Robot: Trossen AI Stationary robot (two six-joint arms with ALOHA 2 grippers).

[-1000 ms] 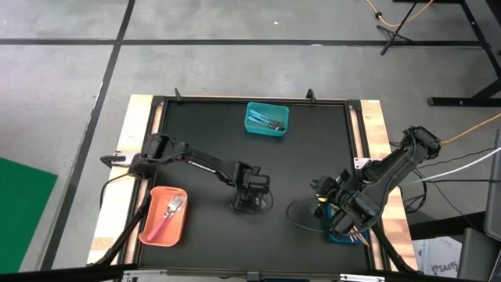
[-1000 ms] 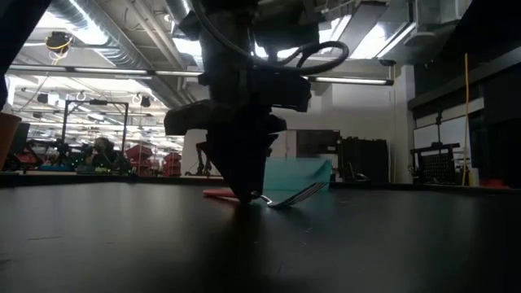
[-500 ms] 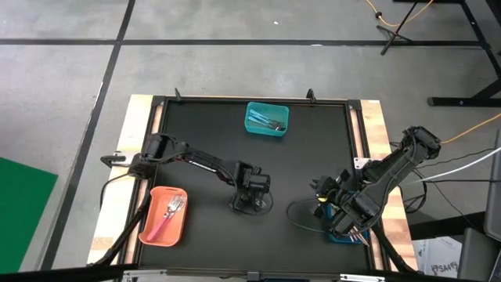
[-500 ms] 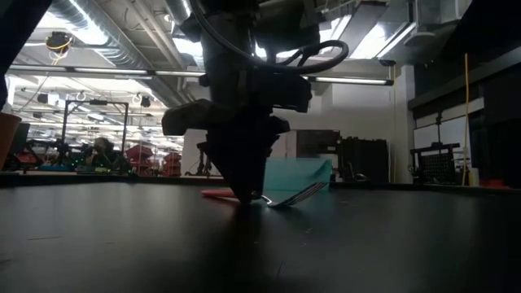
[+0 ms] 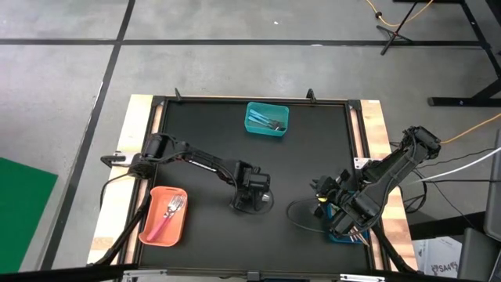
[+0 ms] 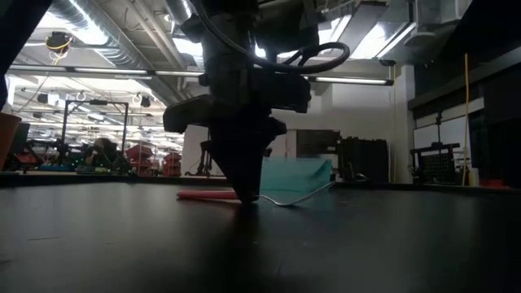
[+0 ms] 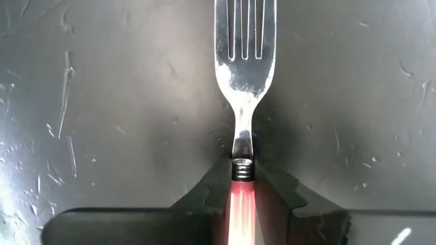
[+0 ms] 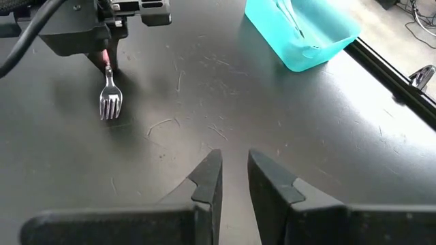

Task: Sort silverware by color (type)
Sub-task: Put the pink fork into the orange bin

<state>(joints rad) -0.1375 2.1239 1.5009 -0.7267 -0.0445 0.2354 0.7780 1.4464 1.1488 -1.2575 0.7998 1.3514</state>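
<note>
Pink-handled fork is lying on the black table, just below the high view's centre, its handle pinched by the left gripper. Right gripper is hovering at lower right, fingers narrowly parted, holding nothing.

The left gripper pinches a pink-handled fork on the table.

Layout of the table: one bin stands at the far edge near the middle, holding utensils; a second bin sits at the near left corner, holding forks. A single fork lies near the table's centre under the left gripper, its handle between the fingers. The right gripper is at the near right edge.
</note>
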